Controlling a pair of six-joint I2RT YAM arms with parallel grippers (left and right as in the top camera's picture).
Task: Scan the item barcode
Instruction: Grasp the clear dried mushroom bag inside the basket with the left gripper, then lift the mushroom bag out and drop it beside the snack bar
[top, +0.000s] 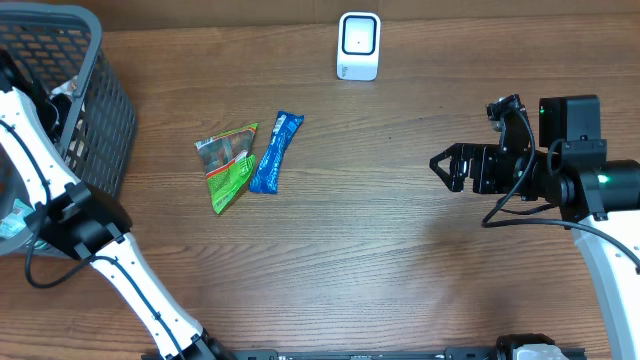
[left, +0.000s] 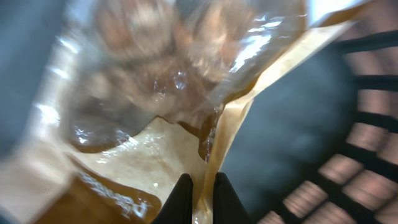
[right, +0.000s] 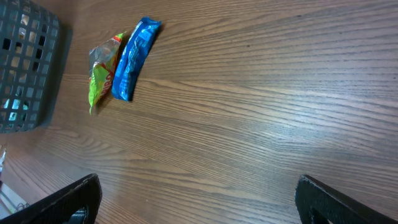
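Matt wood-grain table (top: 400, 250), grey plastic basket (top: 105, 110), glossy green wrapper (top: 228, 165), glossy blue wrapper (top: 273, 152) — crinkled shiny film bag (left: 168, 74).

Items shown, by count. One wooden table (top: 400, 260). One grey basket (top: 105, 110). One white scanner (top: 359, 46). Two packets on the table: one green packet (top: 228, 165), one blue packet (top: 274, 152). One clear-and-tan bag (left: 155, 143), in the left wrist view. Two grippers: left gripper (left: 204, 199), right gripper (top: 447, 168).
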